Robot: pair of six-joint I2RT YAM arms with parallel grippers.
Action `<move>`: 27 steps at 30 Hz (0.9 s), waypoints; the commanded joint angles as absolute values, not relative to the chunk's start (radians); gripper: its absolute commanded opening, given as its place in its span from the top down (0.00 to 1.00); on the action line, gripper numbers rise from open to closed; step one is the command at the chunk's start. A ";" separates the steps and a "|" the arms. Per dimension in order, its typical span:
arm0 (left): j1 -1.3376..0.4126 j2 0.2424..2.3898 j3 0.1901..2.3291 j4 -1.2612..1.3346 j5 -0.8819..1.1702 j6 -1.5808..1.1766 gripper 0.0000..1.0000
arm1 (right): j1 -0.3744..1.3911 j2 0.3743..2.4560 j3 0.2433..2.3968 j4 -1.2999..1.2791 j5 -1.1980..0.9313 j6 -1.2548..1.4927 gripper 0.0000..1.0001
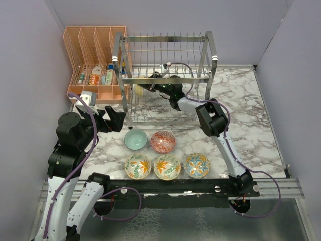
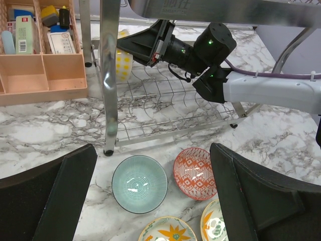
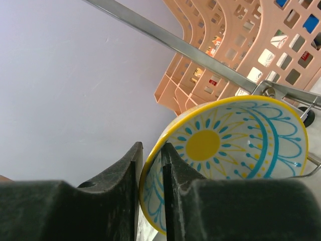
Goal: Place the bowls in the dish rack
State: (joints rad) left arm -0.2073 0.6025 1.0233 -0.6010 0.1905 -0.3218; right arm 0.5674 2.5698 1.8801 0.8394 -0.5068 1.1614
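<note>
Upper middle of the overhead frame, at the left end of the dish rack's (image 1: 165, 80) lower tier: yellow sun bowl (image 3: 225, 145) up on edge, rim slotted between the fingers of the right gripper (image 3: 150, 148), 1 inside, 1 outside. Impossible to tell whether gripped or free. Lower left, left gripper (image 2: 153, 150) spread wide, holding nothing, above teal bowl (image 2: 139, 183) and red-patterned bowl (image 2: 195, 173). 3 floral bowls (image 1: 166, 166) in a row below. Packet labels in peach organizer (image 1: 95, 50) too small to read. Grey-veined marble tabletop (image 1: 251, 110), lavender walls (image 1: 25, 50).
</note>
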 commanded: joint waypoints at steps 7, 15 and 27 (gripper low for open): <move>-0.213 0.588 1.017 -0.595 0.180 -0.311 0.01 | 0.565 2.562 1.845 0.913 -0.523 1.154 0.63; -0.213 0.587 1.017 -0.591 0.178 -0.316 0.01 | 0.565 2.493 1.744 0.973 -0.528 1.160 0.56; -0.212 0.588 1.007 -0.595 0.175 -0.340 0.01 | 0.567 2.332 1.462 1.152 -0.532 1.229 0.55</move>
State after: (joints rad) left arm -0.2100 0.5976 1.0233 -0.6037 0.1898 -0.3241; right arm 0.5674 2.4142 1.5253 1.0271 -0.5137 1.1931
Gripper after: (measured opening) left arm 0.993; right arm 0.449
